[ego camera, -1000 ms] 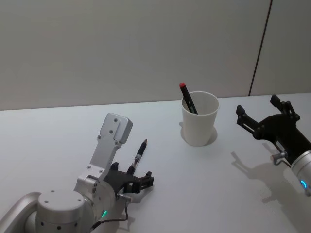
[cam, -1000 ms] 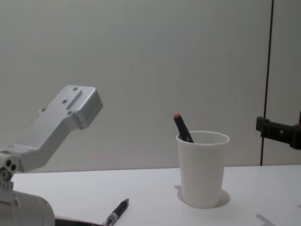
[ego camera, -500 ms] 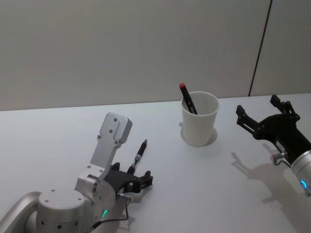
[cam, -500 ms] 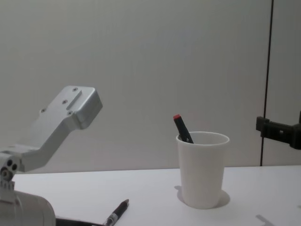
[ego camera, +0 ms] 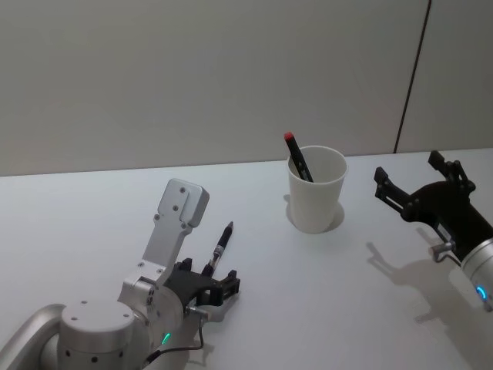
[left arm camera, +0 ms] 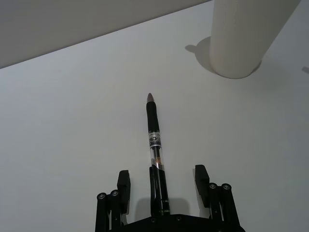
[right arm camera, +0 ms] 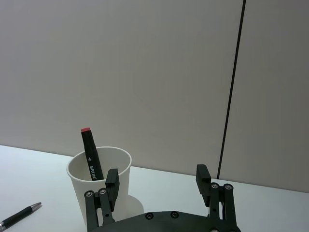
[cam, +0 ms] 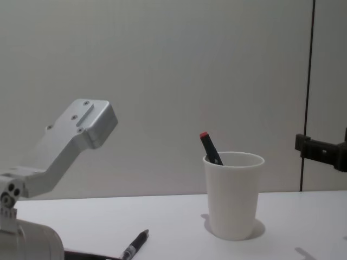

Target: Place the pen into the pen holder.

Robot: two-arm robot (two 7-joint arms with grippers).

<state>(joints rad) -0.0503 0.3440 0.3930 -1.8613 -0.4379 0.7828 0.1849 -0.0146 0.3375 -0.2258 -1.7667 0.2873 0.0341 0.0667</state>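
Observation:
A black pen [ego camera: 219, 250] with a grey tip lies on the white table, pointing toward the wall to the left of the pen holder [ego camera: 316, 193], a white paper cup. My left gripper [ego camera: 223, 285] is open and low over the table. Its fingers stand on either side of the pen's [left arm camera: 155, 145] rear end without gripping it. In the left wrist view the left gripper [left arm camera: 161, 172] points along the pen toward the wall. My right gripper [ego camera: 409, 167] is open and empty, to the right of the cup. From the right gripper [right arm camera: 157, 171] the cup [right arm camera: 79, 181] and the pen [right arm camera: 19, 215] show beyond.
A black marker with a red cap [ego camera: 297, 158] stands tilted inside the cup [cam: 233, 197]. A plain grey wall rises behind the table's far edge. Bare tabletop [ego camera: 323, 285] stretches between the pen [cam: 134, 245] and the cup.
The left gripper's fingers have shifted very slightly around the pen's rear end. The pen, the cup and the right arm have not moved.

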